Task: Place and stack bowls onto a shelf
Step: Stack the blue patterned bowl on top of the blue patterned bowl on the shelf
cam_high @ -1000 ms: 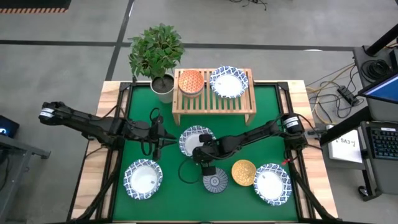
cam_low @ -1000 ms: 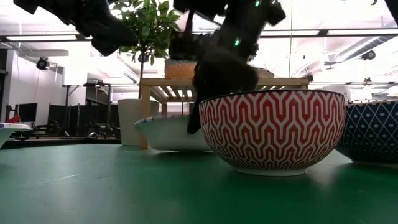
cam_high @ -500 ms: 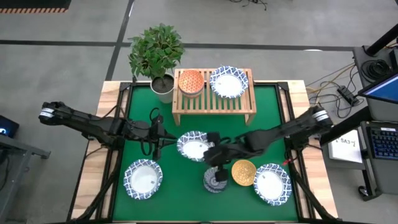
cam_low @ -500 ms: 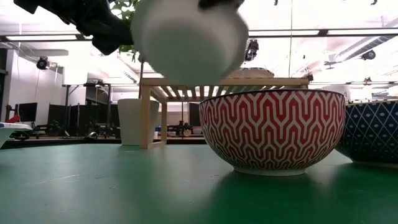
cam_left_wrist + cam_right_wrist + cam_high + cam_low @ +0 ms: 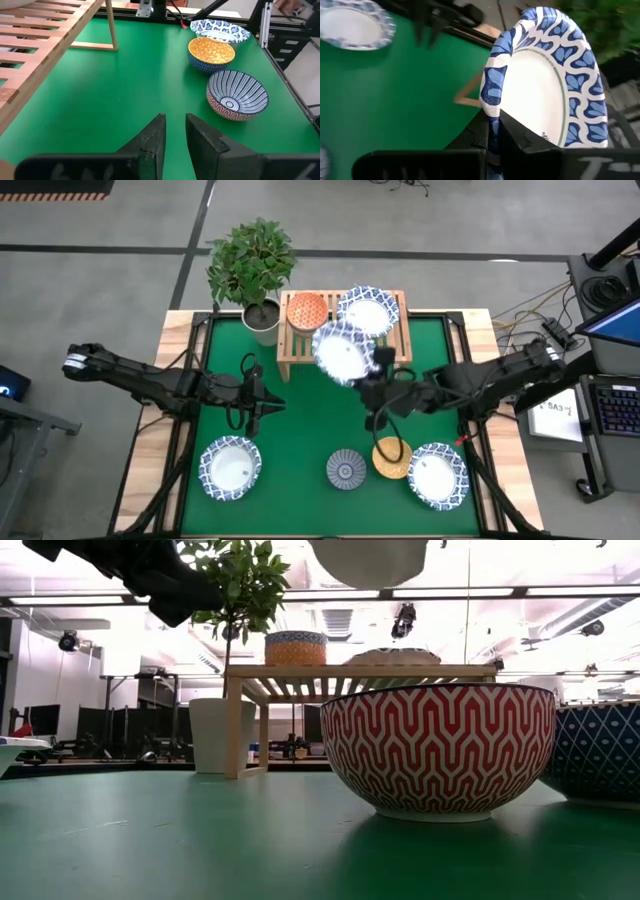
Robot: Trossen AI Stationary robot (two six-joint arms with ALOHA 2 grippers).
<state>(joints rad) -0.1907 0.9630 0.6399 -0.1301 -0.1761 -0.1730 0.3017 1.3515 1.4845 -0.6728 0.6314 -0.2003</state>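
The white bowl (image 5: 343, 352) has risen from mid-tabletop and now hangs over the shelf's (image 5: 300, 350) front edge, its rim clamped in the right tool (image 5: 492, 131). The left tool (image 5: 173, 134), fingers slightly apart, hovers near the tabletop's (image 5: 300, 420) left edge.

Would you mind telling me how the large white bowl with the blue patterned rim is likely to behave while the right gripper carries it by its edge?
The large white bowl with the blue patterned rim looks rigid and glazed, so probably slippery and breakable. The right gripper pinches only its rim, so the bowl may swing or tilt.
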